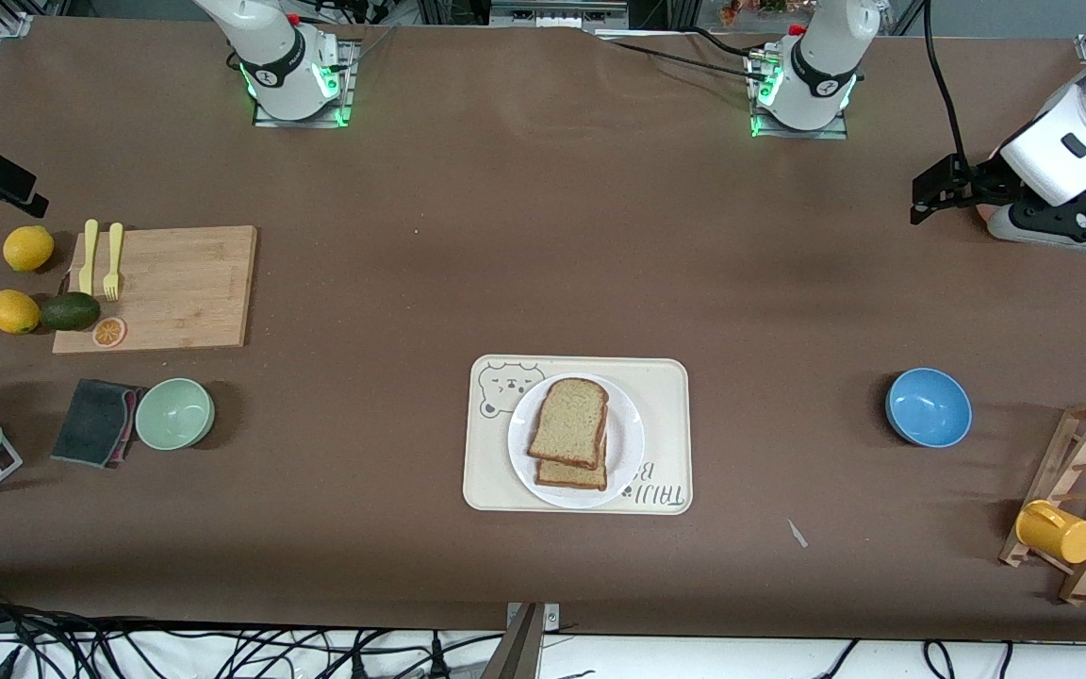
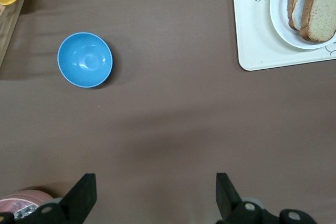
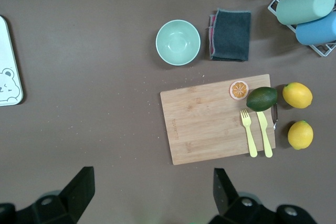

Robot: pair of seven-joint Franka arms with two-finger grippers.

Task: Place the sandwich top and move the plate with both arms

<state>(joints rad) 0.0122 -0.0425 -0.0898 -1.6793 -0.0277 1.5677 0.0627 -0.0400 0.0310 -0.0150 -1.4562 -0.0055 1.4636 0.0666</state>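
Note:
The round white plate [image 1: 625,443] sits on the cream bear-print tray [image 1: 666,377] in the middle of the table. The sandwich top [image 1: 569,422], a tan slice with a domed edge, lies on a squarer slice [image 1: 573,475] on the plate, shifted a little off it. The plate [image 2: 281,22] and the sandwich top [image 2: 321,9] also show in the left wrist view. My left gripper [image 1: 925,203] is open and empty over bare table at the left arm's end [image 2: 156,198]. My right gripper [image 1: 29,193] is open and empty over the right arm's end [image 3: 152,195].
A blue bowl [image 1: 928,406] and a wooden rack with a yellow cup [image 1: 1056,531] stand toward the left arm's end. A cutting board [image 1: 175,283], two lemons, an avocado, a green bowl [image 1: 174,413] and a dark cloth [image 1: 95,421] are toward the right arm's end.

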